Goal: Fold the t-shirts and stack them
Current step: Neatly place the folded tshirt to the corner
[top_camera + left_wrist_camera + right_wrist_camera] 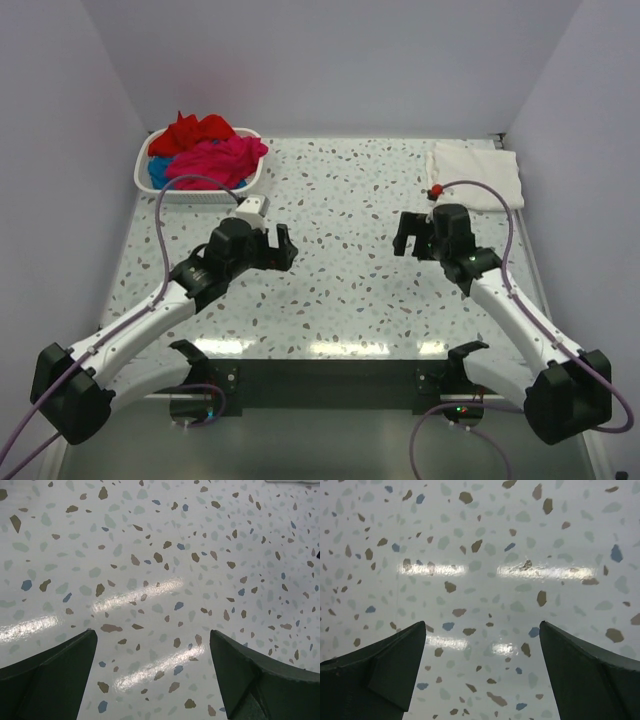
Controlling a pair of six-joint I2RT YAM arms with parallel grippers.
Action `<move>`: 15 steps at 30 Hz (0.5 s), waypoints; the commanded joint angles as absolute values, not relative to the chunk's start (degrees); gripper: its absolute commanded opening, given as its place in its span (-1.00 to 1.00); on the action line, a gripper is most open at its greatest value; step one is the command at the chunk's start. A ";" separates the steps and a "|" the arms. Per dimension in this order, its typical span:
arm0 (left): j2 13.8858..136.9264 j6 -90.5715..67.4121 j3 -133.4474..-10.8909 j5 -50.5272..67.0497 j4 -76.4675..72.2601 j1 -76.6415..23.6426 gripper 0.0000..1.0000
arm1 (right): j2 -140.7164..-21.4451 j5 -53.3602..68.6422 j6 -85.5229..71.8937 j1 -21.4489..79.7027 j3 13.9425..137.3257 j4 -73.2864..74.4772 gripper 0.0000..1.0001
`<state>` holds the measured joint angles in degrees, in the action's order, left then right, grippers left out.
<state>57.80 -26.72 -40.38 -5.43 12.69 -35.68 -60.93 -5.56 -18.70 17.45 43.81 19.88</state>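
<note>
The left gripper [283, 247] and the right gripper [404, 232] both stand wide and hold nothing, low over the speckled table [340, 295]. A red t-shirt [195, 130], a magenta-pink t-shirt [218, 160] and a blue t-shirt [157, 173] lie heaped in the white basket [200, 194] at 10 o'clock. A folded white t-shirt [478, 172] lies at 2 o'clock.

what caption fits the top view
Open left gripper and right gripper hover above the speckled table; bright t-shirts fill the basket far left, a white shirt lies far right.
</note>
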 commanded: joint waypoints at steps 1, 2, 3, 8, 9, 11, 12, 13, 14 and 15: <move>54.06 -25.14 -40.61 -7.73 15.38 -35.51 1.00 | -56.61 -0.62 -26.54 20.64 39.83 20.39 0.97; 53.53 -25.05 -40.87 -8.08 15.99 -35.51 1.00 | -55.73 -0.62 -27.15 22.83 39.29 20.48 0.97; 52.66 -25.14 -41.13 -8.78 16.43 -35.51 1.00 | -54.59 -1.14 -27.77 23.90 38.77 20.83 0.97; 50.10 -24.96 -42.01 -9.93 18.89 -35.51 1.00 | -52.74 -3.43 -27.51 27.50 38.49 23.99 0.97; 49.23 -24.53 -42.01 -9.84 19.07 -35.51 1.00 | -52.30 -3.51 -27.16 27.77 38.58 24.43 0.97; 48.43 -23.91 -42.10 -9.84 19.68 -35.42 1.00 | -51.07 -3.34 -26.98 28.38 38.85 25.13 0.97; 48.17 -23.65 -42.10 -10.02 19.86 -35.51 1.00 | -50.63 -3.34 -26.90 28.56 38.85 25.22 0.97; 47.64 -23.29 -42.10 -10.02 19.95 -35.51 1.00 | -50.02 -3.25 -26.72 28.56 38.93 25.57 0.97; 47.46 -22.86 -42.36 -10.02 20.65 -35.51 1.00 | -49.66 -3.25 -26.63 28.65 39.11 25.75 0.97; 47.37 -22.76 -42.54 -10.11 21.00 -35.51 1.00 | -49.48 -3.34 -26.37 28.74 39.11 25.84 0.97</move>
